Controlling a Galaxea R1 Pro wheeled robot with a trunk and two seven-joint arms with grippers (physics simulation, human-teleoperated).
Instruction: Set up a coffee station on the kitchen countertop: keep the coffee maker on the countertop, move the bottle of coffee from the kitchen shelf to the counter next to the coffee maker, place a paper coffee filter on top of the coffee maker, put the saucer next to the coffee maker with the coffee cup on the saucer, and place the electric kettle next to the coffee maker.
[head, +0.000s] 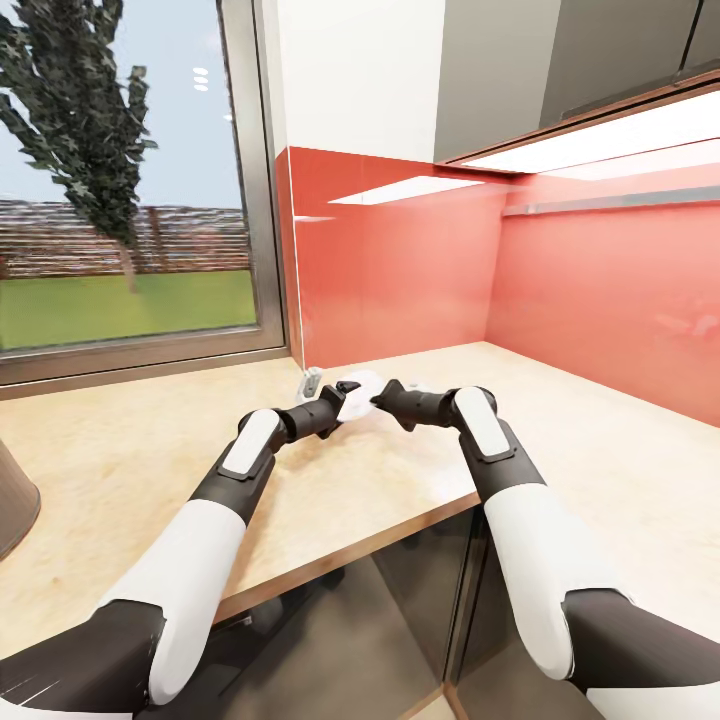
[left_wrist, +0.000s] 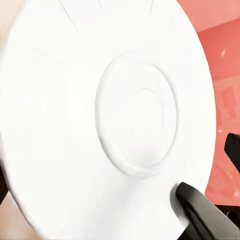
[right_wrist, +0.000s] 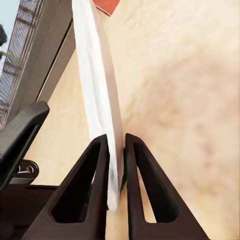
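- Our right gripper (right_wrist: 116, 165) pinches the rim of the saucer (right_wrist: 95, 85), fingers narrow on both faces.
- We hold the saucer on edge above the counter (head: 330, 500), its flat face toward the left gripper (head: 345, 390).
- We cannot tell how wide that left gripper stands.
- Beyond lie the beige counter, the red wall (head: 420, 270) and the window (head: 120, 180).

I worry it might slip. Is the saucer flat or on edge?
On edge: the saucer stands upright above the counter, its rim pinched in the right pincer.
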